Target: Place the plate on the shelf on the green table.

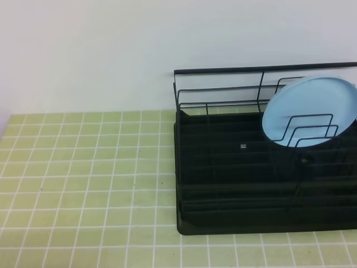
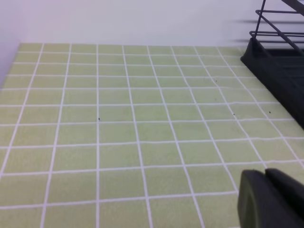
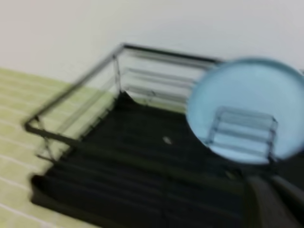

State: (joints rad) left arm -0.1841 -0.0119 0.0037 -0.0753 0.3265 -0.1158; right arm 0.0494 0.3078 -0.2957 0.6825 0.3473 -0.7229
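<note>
With both grippers clenched empty, right gripper [image 3: 273, 202] low right, left gripper [image 2: 270, 197] likewise, the round light blue plate [image 1: 309, 111] leans among the black wire dish rack [image 1: 223, 167] dividers, upper right; a nudge could tip it.

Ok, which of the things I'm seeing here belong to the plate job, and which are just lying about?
Part of the job:
- plate, light blue, standing on edge in the wire dividers
- shelf, the black dish rack holding it
- green table, tiled, under the rack

Just lying about:
- nothing else shows in any view, apart from a small pale speck on the rack's tray; I can't tell what it is
</note>
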